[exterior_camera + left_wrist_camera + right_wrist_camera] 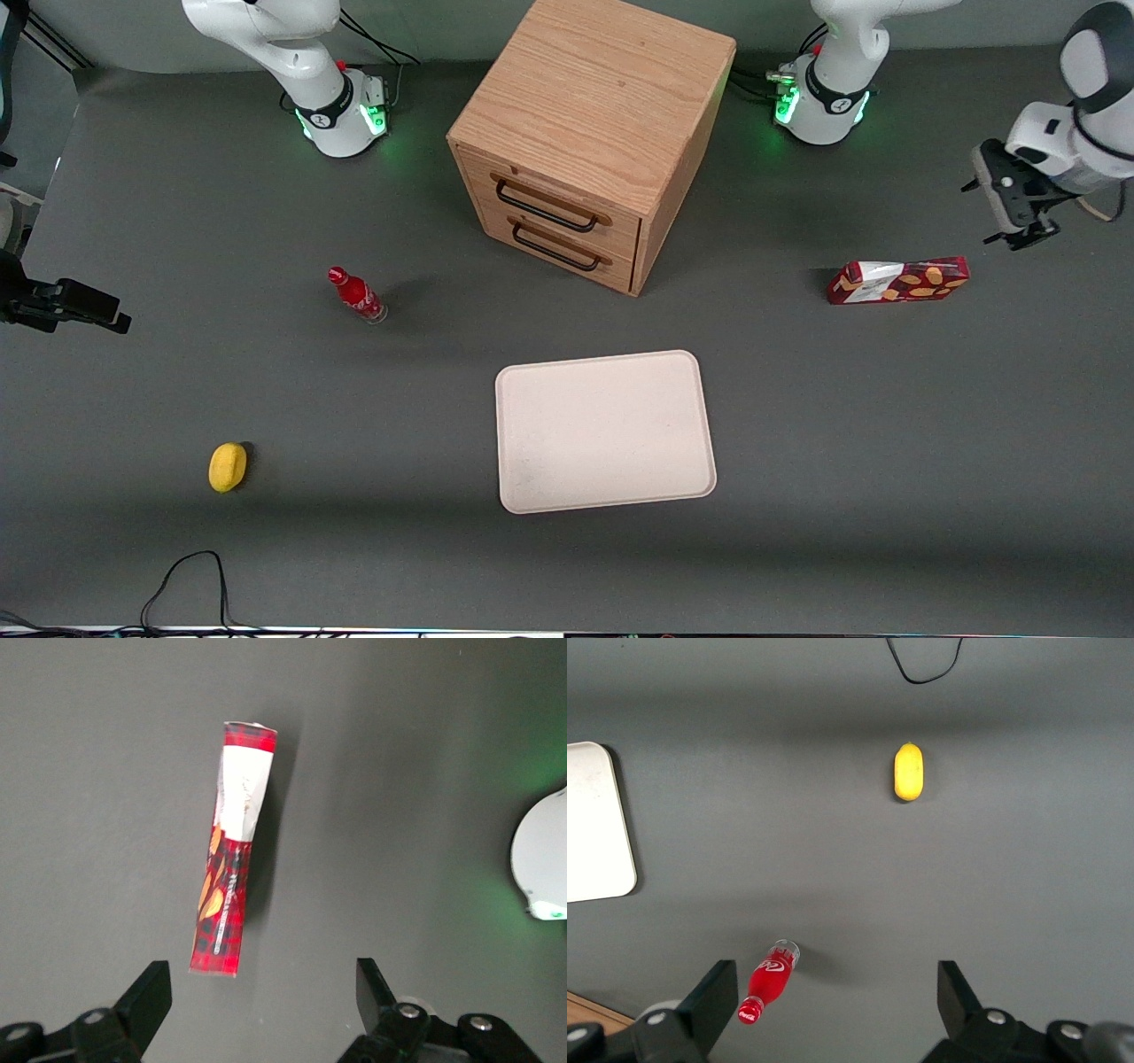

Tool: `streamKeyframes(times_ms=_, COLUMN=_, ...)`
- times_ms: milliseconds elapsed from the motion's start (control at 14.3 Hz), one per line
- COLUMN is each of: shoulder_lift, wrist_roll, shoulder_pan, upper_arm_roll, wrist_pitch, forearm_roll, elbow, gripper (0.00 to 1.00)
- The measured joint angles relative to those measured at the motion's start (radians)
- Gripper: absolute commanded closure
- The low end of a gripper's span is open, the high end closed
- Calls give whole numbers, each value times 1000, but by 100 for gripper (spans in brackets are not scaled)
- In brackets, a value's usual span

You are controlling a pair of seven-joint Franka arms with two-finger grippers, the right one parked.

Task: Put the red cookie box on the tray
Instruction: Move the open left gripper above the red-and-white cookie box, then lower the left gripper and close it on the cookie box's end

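The red cookie box [897, 281] lies on the dark tabletop [886, 425] toward the working arm's end, apparently on a narrow long side, well apart from the tray [605, 431], which sits nearer the front camera in front of the wooden cabinet [589, 133] with its 2 drawers. The gripper [261, 992] hangs above the tabletop beside the box, fingers spread wide and empty. A red bottle [356, 295] and a yellow lemon [228, 466] rest toward the parked arm's end.
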Motion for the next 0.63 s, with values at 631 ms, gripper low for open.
streamKeyframes(times_ms=631, shoulder_lift=223, wrist_roll=61, shoulder_pan=-1, upper_arm_roll=-1, wrist_pitch=381, forearm_roll=1, elbow=-92, gripper=3)
